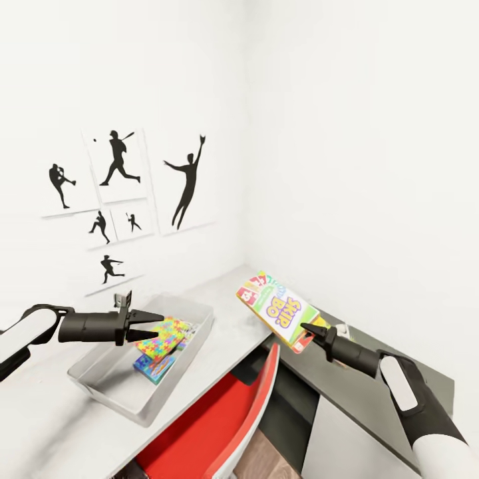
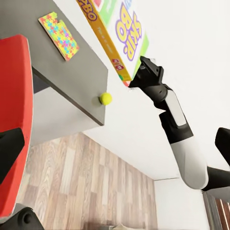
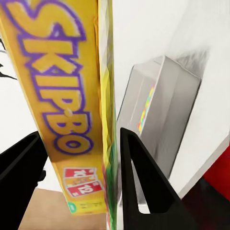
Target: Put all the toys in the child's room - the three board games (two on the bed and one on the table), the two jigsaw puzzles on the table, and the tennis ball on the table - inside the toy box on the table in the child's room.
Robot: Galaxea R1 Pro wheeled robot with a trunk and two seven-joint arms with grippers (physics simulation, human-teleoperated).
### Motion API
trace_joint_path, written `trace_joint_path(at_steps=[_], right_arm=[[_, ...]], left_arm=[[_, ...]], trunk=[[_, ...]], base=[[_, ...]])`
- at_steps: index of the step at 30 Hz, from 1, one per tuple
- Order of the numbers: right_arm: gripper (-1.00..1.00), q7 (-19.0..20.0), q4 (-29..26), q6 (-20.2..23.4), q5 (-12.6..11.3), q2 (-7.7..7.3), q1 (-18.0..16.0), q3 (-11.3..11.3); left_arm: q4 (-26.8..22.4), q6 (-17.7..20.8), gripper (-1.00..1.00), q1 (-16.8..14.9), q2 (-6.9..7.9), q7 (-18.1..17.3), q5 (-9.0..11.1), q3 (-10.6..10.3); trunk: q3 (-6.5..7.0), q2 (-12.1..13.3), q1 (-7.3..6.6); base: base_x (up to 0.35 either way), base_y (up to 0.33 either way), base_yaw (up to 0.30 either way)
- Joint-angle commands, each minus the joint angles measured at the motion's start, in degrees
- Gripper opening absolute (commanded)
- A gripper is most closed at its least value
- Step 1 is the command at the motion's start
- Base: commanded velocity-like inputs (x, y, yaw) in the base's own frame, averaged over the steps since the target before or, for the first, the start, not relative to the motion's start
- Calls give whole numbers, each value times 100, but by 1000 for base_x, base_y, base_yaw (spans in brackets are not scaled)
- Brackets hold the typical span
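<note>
My right gripper (image 1: 307, 330) is shut on the lower edge of the SKIP-BO board game (image 1: 278, 308), holding it tilted in the air over the table's corner. In the right wrist view its fingers (image 3: 139, 182) clamp the box (image 3: 57, 96), with the toy box (image 3: 160, 91) beyond. The grey toy box (image 1: 100, 379) on the table (image 1: 40, 426) holds a jigsaw puzzle (image 1: 164, 332) and a small blue board game (image 1: 154, 365). My left gripper (image 1: 159, 324) hovers over it, wide open and empty. Another jigsaw puzzle (image 2: 58, 34) and the tennis ball (image 2: 106, 98) lie on the dark cabinet section.
A red chair (image 1: 219, 426) stands tucked against the table in front of me, below both arms. Baseball-player posters (image 1: 120, 166) hang on the white wall behind the table. The tennis ball sits right at the dark top's edge, above the wood floor (image 2: 86, 182).
</note>
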Motion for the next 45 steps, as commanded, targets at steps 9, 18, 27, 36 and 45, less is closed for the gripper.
trace_joint_path(at_steps=[9,18,27,36,45], right_arm=[[-100,46,4,-29,-23,1,-2,-12],[-100,49,7,-30,-16,1,0,-12],[-100,48,7,-37,-11,1,-2,-12],[-100,58,10,-39,-11,-2,-4,-13],[-100,68,7,-40,-24,-7,0,-22]], left_arm=[[8,-5,100,-11,2,-60,-36,-21],[19,-4,100,-11,9,-61,-46,-13],[19,-4,100,-11,11,-63,-56,-12],[18,-5,100,-11,8,-59,-47,-12],[25,-5,100,-11,3,-57,-45,-18]], trunk=[[-32,-5,2],[-67,-5,2],[-102,-5,2],[-137,-5,2],[-172,-5,2]], base=[[0,0,285],[0,0,277],[0,0,275],[0,0,273],[0,0,273]])
